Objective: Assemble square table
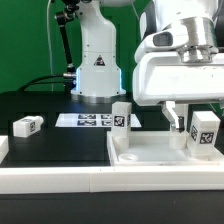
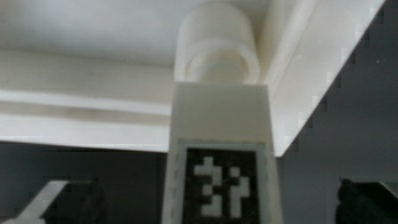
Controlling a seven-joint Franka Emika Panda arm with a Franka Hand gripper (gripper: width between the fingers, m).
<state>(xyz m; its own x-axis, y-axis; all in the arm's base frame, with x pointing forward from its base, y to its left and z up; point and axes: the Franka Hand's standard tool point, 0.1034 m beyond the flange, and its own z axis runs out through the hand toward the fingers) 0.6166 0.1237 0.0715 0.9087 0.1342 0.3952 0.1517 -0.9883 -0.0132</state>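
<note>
The square table's white slab (image 1: 150, 152) lies at the exterior view's right with its raised rim up. Two white tagged legs stand on it, one at the back left corner (image 1: 121, 116) and one at the right (image 1: 204, 130). A third leg (image 1: 27, 125) lies loose on the black table at the left. My gripper (image 1: 188, 118) hangs over the right leg. In the wrist view a tagged leg (image 2: 222, 150) stands upright at a corner of the slab (image 2: 107, 60), between the dark fingertips (image 2: 54, 202). Both sit well apart from it, so my gripper (image 2: 214, 205) is open and holds nothing.
The marker board (image 1: 88, 120) lies flat in front of the robot's base (image 1: 97, 70). A long white rail (image 1: 60, 182) runs along the front edge, and a white block (image 1: 3, 148) sits at the far left.
</note>
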